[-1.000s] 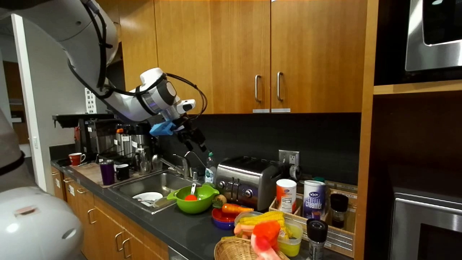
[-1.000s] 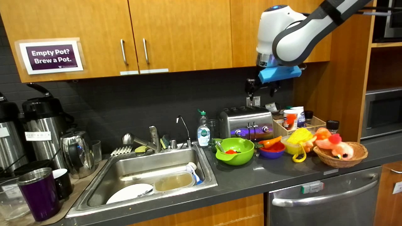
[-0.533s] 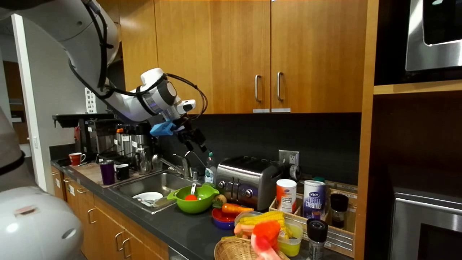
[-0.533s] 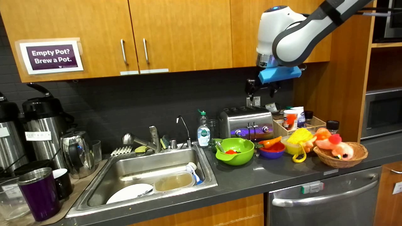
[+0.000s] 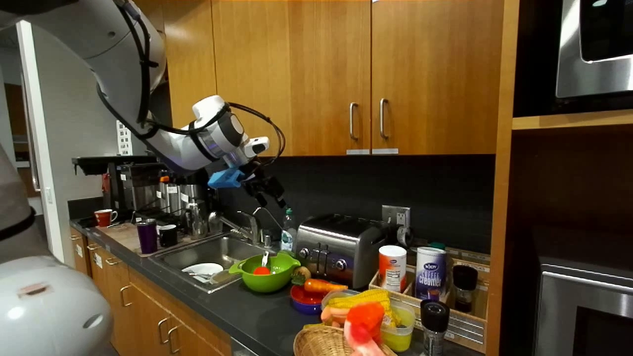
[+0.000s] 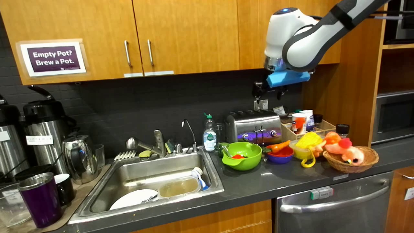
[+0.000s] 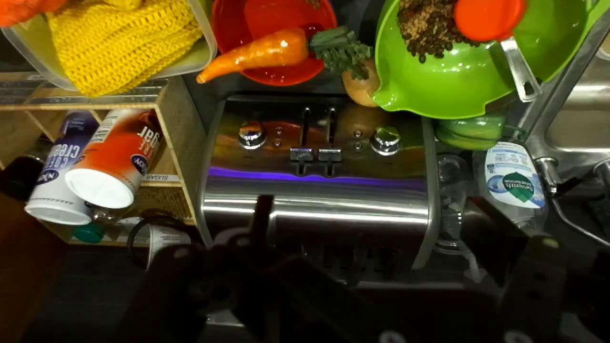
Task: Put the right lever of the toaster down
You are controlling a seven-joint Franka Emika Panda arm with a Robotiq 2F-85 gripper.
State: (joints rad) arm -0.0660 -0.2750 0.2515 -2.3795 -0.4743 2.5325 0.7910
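Toaster [image 7: 317,195] on the dark counter [image 6: 245,184], btwn dish-soap btl [image 6: 209,139] and wooden organizer [image 7: 174,128]; green bowl [image 7: 457,85] & red bowl [image 7: 286,12] just in front of it. Arm [image 6: 307,51] extends in from upper R of an exterior view, wrist bent down; gripper [image 6: 269,97] hangs higher than toaster in both exterior views, apart from it, fingers [image 7: 491,233] angled down. Jaws spread wide: in wrist view 1 finger overlaps the toaster's body, the other is past its edge.

Qty: 2 levers [image 7: 301,153] on toaster front, level w/ each other, both near the tops of their slots; 2 knobs [image 7: 385,140], 1 on ea. side of the lever pair. 2 tall canisters [image 7: 116,152] (sugar, creamer). 2 dark-capped jars [image 5: 435,316], 1 in the organizer, 1 outside. 1 purple tumbler [image 6: 39,202], across the sink [image 6: 214,174] from toaster.

Containers: green bowl w/ red scoop [image 7: 488,16] + brown beans [image 7: 424,33]. Red bowl set in blue bowl [image 6: 279,159], carrot [image 7: 271,50] lying across, tip past the rim. Clear tub [image 5: 404,321] w/ yellow knit piece [image 7: 128,43]. Wicker basket [image 6: 349,167] w/ pink-orange plush [image 6: 338,145]. Organizer: both canisters, side by side. Sink: white plate [image 6: 132,197], shallow tub [image 6: 181,187], brush [image 6: 200,179].
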